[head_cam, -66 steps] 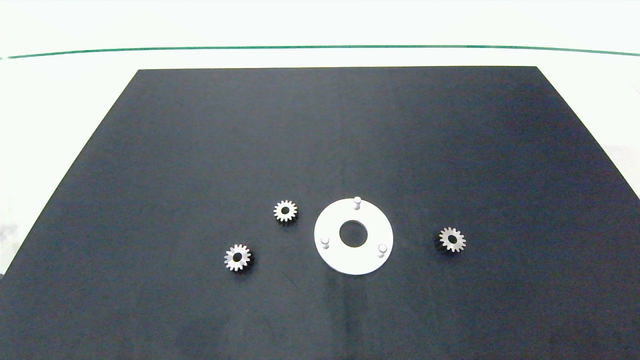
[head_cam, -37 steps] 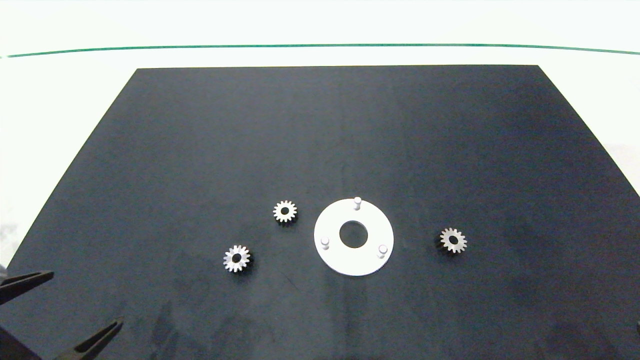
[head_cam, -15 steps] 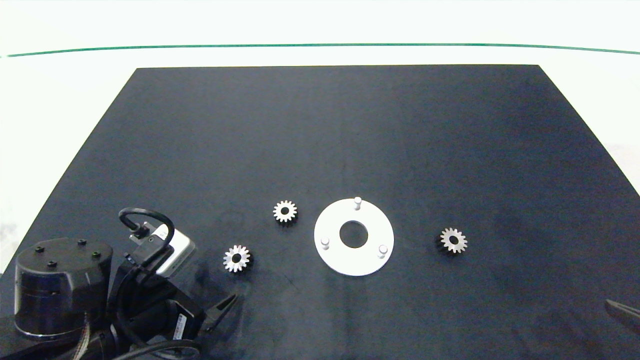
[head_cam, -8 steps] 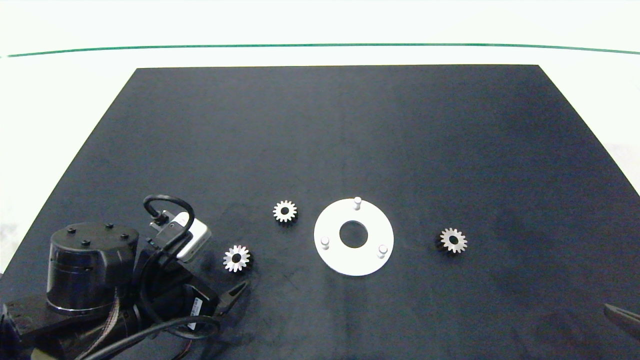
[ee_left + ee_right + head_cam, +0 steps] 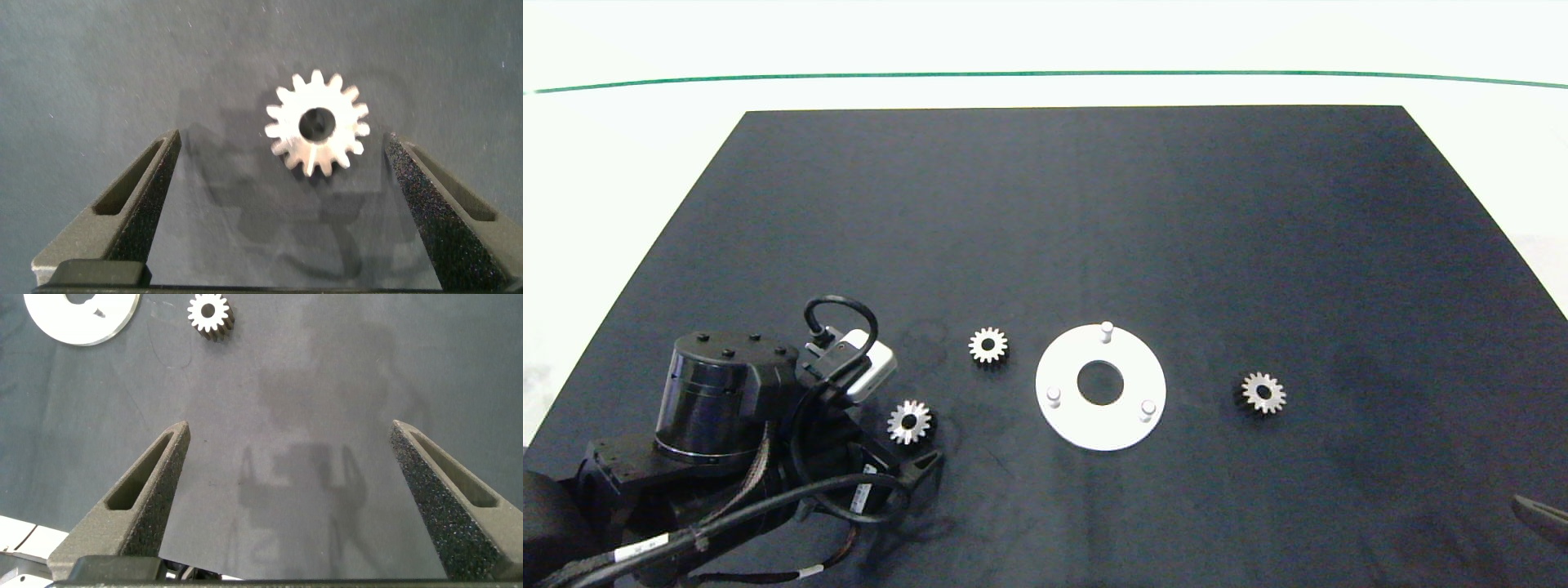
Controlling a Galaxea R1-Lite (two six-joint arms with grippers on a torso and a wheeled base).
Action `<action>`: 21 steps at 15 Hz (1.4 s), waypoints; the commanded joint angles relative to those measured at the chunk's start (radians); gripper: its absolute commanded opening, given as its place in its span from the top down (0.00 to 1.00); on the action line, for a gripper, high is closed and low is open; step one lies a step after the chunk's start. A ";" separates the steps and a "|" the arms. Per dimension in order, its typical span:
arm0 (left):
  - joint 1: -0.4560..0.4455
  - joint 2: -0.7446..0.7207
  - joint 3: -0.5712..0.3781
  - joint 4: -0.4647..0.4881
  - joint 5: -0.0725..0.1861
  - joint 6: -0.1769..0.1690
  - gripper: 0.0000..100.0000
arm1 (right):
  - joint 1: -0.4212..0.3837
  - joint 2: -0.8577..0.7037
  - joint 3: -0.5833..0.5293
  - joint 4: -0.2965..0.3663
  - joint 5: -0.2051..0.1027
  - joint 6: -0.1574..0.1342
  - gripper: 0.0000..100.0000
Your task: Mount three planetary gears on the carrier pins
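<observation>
Left gripper [image 5: 282,175] is at the near-left of the black mat [image 5: 1045,204], just beside the near-left gear [image 5: 909,421]. In the left wrist view its fingers [image 5: 139,196] are spread wide with that gear [image 5: 317,122] lying flat between the tips, closer to one finger than the other, touching neither.

Change from earlier frames: 4.4 s ago no arm was in the head view. At 2.5 s ago only the left fingertips showed at the lower-left corner. Over the last second the left arm [image 5: 719,408] has advanced along the mat toward the gear, and its wrist now sits right next to it. The gear itself has not shifted.

Right gripper [image 5: 286,465]: only a fingertip [image 5: 1539,514] shows at the lower-right edge of the head view, in the same place as 1.0 s ago. Its fingers are wide apart over bare mat, holding nothing.

White disc [image 5: 1100,385] sits at centre-near of the mat, all three pins [image 5: 1106,330] bare. Second gear [image 5: 988,345] lies just left of the disc. Third gear [image 5: 1263,392] lies to the right of the disc, apart from it. None of these have moved across the frames.
</observation>
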 commanded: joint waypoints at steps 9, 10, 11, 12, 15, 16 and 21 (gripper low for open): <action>0.003 0.004 -0.053 0.069 -0.020 -0.002 0.18 | 0.000 -0.024 0.000 0.002 0.000 0.000 0.00; 0.004 0.010 -0.051 0.068 -0.028 -0.003 0.19 | 0.000 -0.024 0.000 0.002 0.000 0.000 0.00; 0.009 0.012 -0.053 0.069 -0.030 -0.002 0.22 | 0.000 -0.024 0.001 0.002 0.000 0.000 0.00; 0.010 0.019 -0.053 0.068 -0.036 -0.002 0.24 | 0.000 -0.024 0.003 0.002 0.001 0.000 0.00; 0.010 0.049 -0.059 0.065 -0.042 0.001 0.30 | 0.000 -0.021 0.001 0.002 0.001 0.001 0.00; 0.014 0.055 -0.068 0.065 -0.043 0.001 0.31 | 0.000 -0.023 0.001 0.002 0.001 0.000 0.00; 0.014 0.072 -0.079 0.068 -0.048 0.003 0.42 | 0.000 -0.023 0.005 0.002 0.001 0.001 0.00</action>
